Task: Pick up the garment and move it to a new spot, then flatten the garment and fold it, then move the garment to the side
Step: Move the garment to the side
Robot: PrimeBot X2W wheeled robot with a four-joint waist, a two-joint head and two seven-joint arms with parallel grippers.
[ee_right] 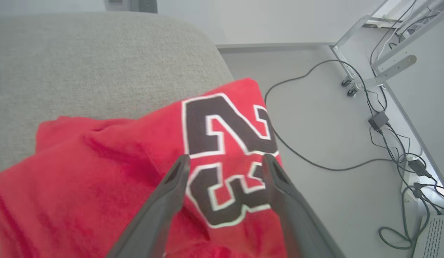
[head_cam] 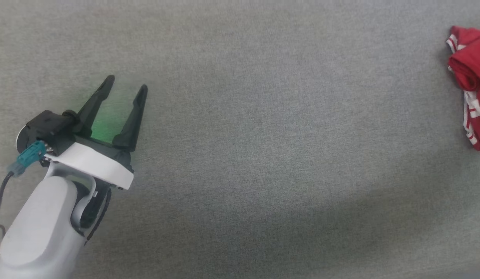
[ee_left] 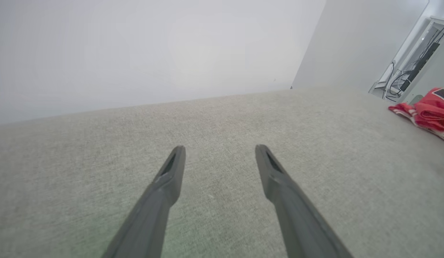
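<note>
The garment (head_cam: 470, 66) lies bunched in a heap at the far right edge of the bench (head_cam: 263, 135). In the head view its long axis runs up and down the picture. Red folds sit at the upper end, and red-and-white striped trim shows along the left side and at the lower end.

In the right wrist view the garment (ee_right: 100, 168) lies short of the rounded corner of the bench (ee_right: 82, 53), and its red cloth reaches across the bench's edge, with the floor (ee_right: 333, 136) beyond. The black, white-edged "23" faces up, the 2 farther from the camera and the 3 nearer. The right gripper (ee_right: 225, 161) hangs just over the print with its fingers spread, the 3 showing between them. No cloth is pinched. A black cable (ee_right: 308, 163) curls on the floor past the corner.

The left gripper (head_cam: 126, 84) is well apart from the garment, at the lower left of the head view over bare bench. Its fingers are spread wide and hold nothing, and a green glow lies on the bench between them. In its own wrist view the left gripper (ee_left: 220, 150) points along the bench, with the garment (ee_left: 431, 113) far off at the right.
</note>
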